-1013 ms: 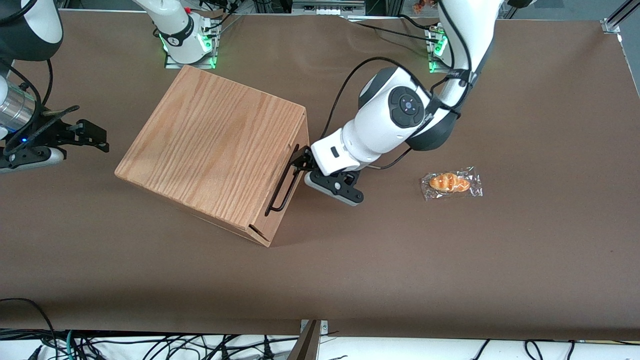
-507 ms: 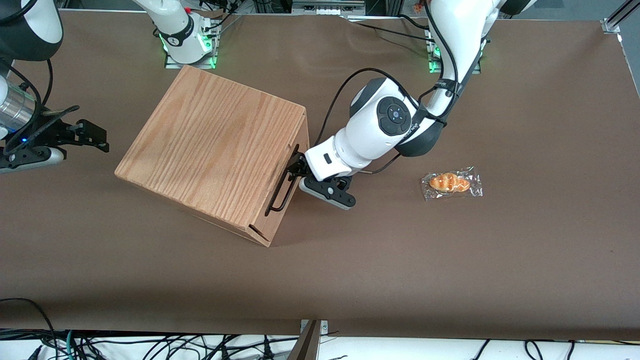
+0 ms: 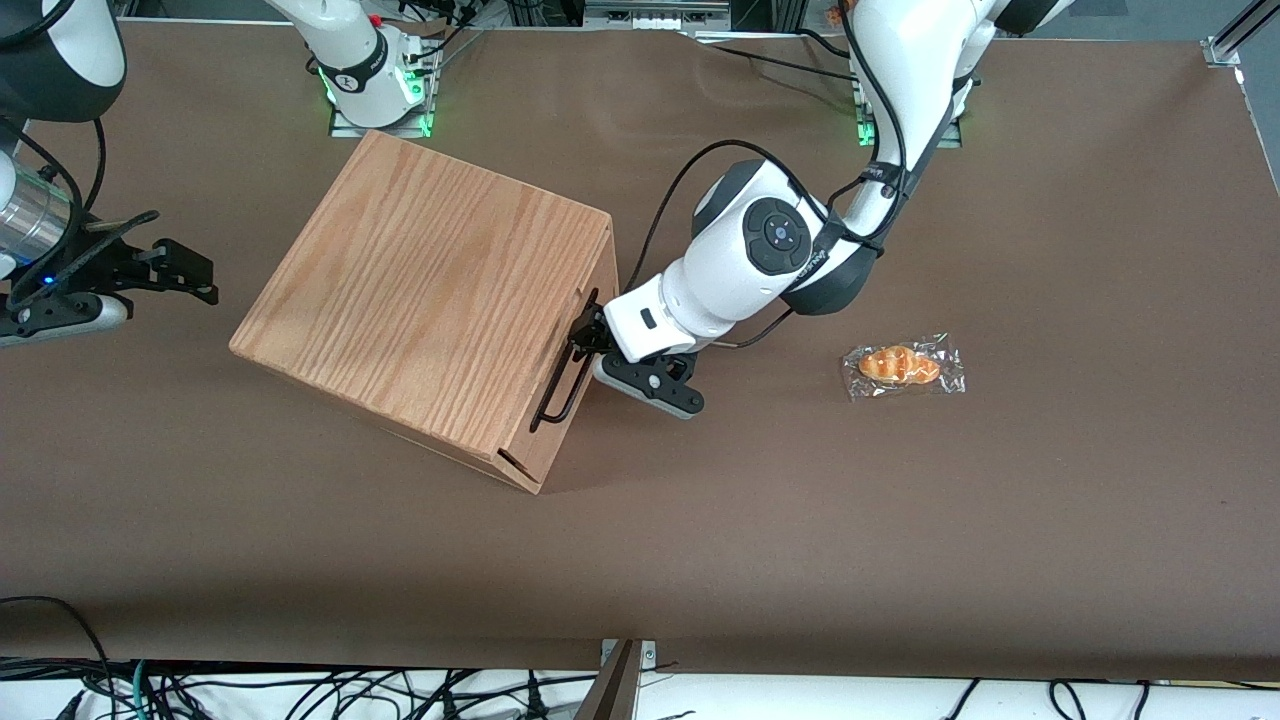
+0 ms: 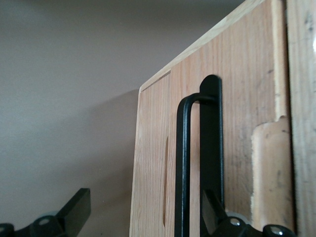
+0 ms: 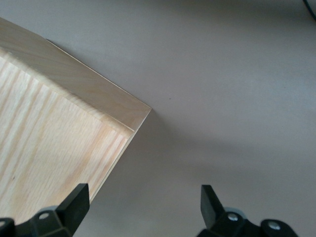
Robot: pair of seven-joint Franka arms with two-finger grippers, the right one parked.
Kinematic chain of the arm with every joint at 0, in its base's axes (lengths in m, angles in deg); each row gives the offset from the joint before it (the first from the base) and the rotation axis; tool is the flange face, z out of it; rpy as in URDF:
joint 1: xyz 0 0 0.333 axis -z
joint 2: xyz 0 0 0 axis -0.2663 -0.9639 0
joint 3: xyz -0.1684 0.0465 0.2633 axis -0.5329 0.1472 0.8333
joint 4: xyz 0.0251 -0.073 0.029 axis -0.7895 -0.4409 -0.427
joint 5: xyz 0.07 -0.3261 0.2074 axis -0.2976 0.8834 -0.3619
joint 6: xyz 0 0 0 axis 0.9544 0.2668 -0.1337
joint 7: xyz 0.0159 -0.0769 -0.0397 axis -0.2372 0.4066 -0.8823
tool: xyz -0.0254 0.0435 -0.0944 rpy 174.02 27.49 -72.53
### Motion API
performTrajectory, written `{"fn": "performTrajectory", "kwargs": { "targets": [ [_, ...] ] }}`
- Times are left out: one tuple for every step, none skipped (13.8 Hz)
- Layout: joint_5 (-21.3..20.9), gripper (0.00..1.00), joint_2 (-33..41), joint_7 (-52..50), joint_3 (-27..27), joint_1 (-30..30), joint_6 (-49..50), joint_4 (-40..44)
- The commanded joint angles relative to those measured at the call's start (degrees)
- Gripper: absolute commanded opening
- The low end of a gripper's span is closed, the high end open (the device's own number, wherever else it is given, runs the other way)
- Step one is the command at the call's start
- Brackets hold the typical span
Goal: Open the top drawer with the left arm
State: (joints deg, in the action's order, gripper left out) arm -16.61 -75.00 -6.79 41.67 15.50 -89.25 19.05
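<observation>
While the left arm (image 3: 770, 250) has crept toward the cabinet (image 3: 430, 300) over the last second, my gripper (image 3: 588, 338) has closed the gap to the handle (image 3: 562, 372) and now sits right at its upper stretch, at about 3 o'clock from the cabinet's middle in the front view. Wrist view shows the fingers (image 4: 74, 212) spread wide apart, nothing gripped, with the black handle bar (image 4: 182, 168) running between them and nearer one finger than the other.

Top drawer (image 4: 197, 148) reads as fully shut: its front panel sits flush in the cabinet face that points toward the working arm's end of the table, no gap visible.

My read: approach is about done, bar is straddled, so the next step is to clamp on the bar and pull straight out along the drawer's line. Off-centre grip high on the handle could rack the drawer or drag the whole cabinet.

Wrapped bread roll (image 3: 903, 367) lies at 3 o'clock from the gripper, well apart, outside my pull path as far as I judge.
</observation>
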Motion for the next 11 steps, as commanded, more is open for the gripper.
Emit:
{"fn": "performTrajectory", "kwargs": {
  "targets": [
    [0.18,1.00,-1.27,0.53,0.54,1.31,-1.89,0.16],
    [0.01,1.00,-1.28,0.71,0.63,1.22,-1.98,0.16],
    [-0.60,1.00,-1.28,0.71,0.63,1.14,-1.98,0.16],
    [-1.31,1.00,-1.28,0.71,0.72,1.22,-1.98,0.07],
    [-2.79,1.00,-1.28,0.62,0.72,1.14,-1.98,-0.54],
    [-4.55,1.00,-1.19,0.62,0.72,0.96,-1.89,-0.89],
    [-6.04,1.00,-1.27,0.53,0.72,0.78,-1.80,-1.25],
    [-6.93,1.00,-1.28,0.53,0.89,0.61,-1.63,-1.60],
    [-7.63,1.00,-1.28,0.53,1.07,0.35,-1.37,-1.60],
    [-7.90,1.00,-1.19,0.53,1.07,-0.27,-1.10,-1.60],
    [-8.60,1.00,-1.01,0.53,1.07,-0.97,-0.23,-1.60]
  ]
}}
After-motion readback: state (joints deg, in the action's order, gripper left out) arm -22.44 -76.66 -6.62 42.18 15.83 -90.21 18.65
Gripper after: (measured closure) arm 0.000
